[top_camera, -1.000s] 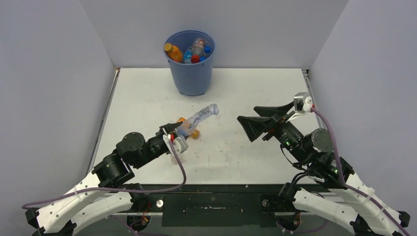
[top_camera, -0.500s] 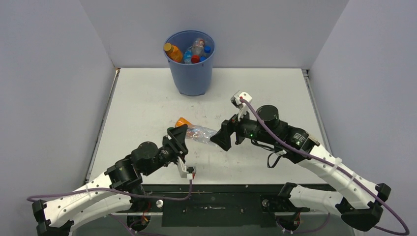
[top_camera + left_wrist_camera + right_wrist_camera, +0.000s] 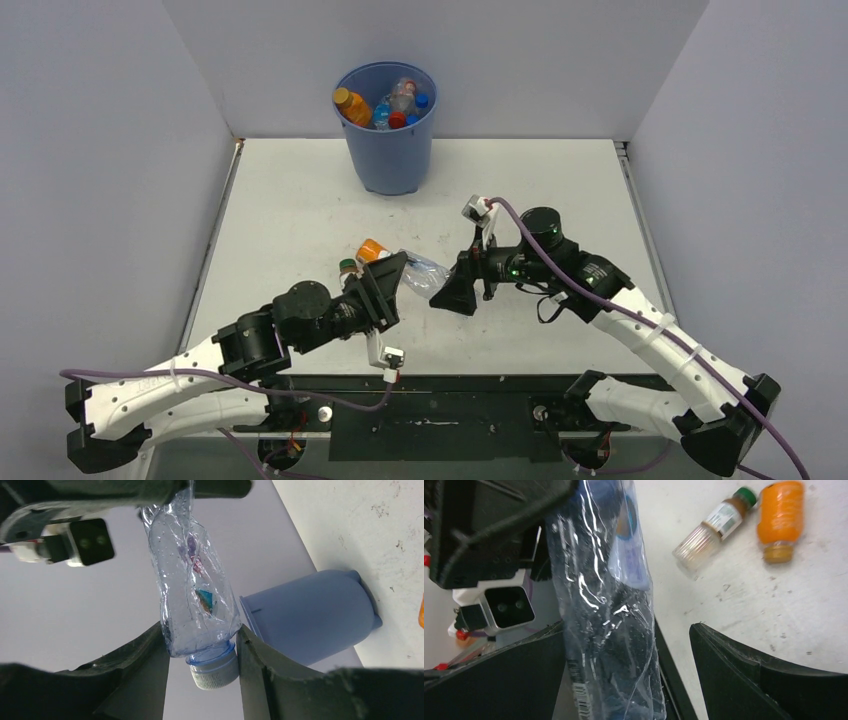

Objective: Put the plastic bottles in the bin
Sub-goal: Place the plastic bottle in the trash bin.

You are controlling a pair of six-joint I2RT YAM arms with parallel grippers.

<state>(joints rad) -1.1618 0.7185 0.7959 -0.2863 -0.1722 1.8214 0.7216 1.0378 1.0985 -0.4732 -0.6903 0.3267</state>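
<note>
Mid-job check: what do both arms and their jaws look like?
Both the left arm and right arm have white lower links and black round joint housings. A purple cable runs along each. The jaws are matte black, broad and wedge-shaped. A small white camera module sits by each wrist; a green light glows on the right arm.

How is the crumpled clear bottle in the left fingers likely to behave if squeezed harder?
The clear bottle looks empty, so it is probably very light. Its creased walls suggest it would buckle rather than resist. The left fingers pinch near the stiffer cap, which is likely a steadier hold.
</note>
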